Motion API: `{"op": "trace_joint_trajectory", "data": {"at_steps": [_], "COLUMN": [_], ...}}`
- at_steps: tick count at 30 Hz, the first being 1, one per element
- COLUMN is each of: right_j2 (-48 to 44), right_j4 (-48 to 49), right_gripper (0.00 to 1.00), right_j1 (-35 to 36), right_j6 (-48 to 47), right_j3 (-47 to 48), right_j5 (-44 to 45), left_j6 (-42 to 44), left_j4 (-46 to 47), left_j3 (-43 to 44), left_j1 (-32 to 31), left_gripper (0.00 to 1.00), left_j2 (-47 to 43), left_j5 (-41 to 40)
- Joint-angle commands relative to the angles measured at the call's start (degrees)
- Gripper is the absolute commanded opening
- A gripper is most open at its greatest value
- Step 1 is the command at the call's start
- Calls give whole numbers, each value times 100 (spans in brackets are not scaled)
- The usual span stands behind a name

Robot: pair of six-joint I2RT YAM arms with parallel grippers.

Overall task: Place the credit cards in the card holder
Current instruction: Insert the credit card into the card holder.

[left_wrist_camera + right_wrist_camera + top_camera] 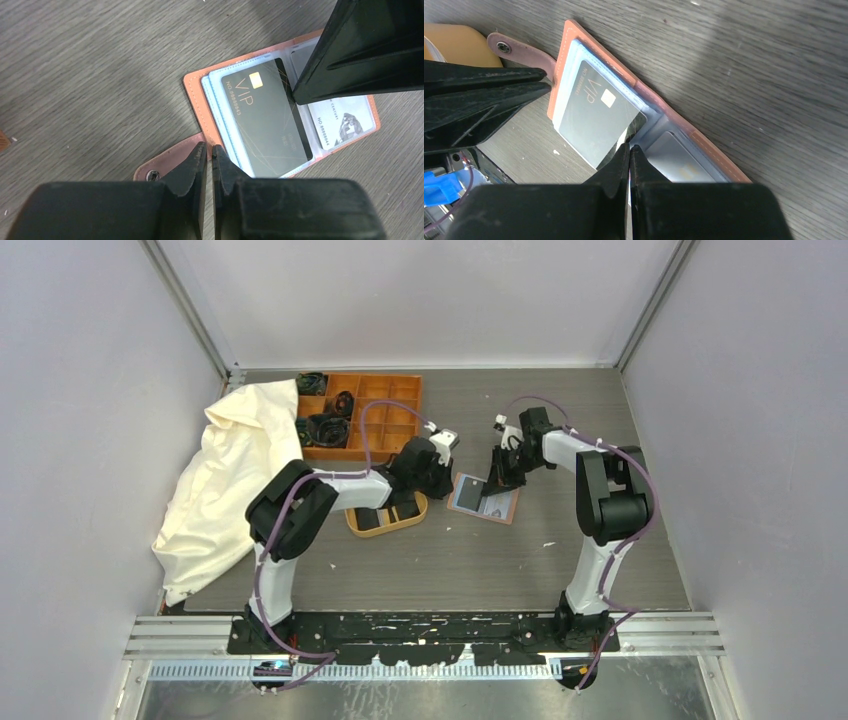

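Already done: pale card is sitting inside a clear sleeve.
Card holder: lying open on the table, near the oval tray.
Black card: resting over the other half's sleeves, seemingly not fully seated.
Right gripper: fingers pressing together, tip touching that card's edge.
Left gripper: fingers almost meeting at the snap strap.
Left to do: seating it; dark shapes in the tray, possibly more cards, are waiting.

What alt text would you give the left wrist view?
An open card holder lies on the table, a black VIP card on one half, a pale card pocketed in the other. The right gripper touches the VIP card's edge; the left gripper, nearly shut, sits by the strap.
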Motion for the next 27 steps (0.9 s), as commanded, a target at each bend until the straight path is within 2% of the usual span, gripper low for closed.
{"op": "trace_joint_trajectory", "data": {"at_steps": [1,11,17,27], "right_j2": [85,8,-312,-2037], "right_j4": [-27,-1,-443,-376], "right_gripper": [5,6,10,22], "right_j1": [114,241,28,-220], "right_j6": [-40,-46,-577,-1365], "right_j3": [274,384,529,180], "right_j5": [64,-380,-729,-699], "left_j6": [71,10,-68,-191], "left_j4": [-143,-264,-183,-104], "left_j3": [230,292,171,-129], "left_j1": [-6,-13,-9,-220], "left_gripper": [9,8,8,7], "left_j2": [127,241,133,-96], "left_j5": [31,197,319,390]}}
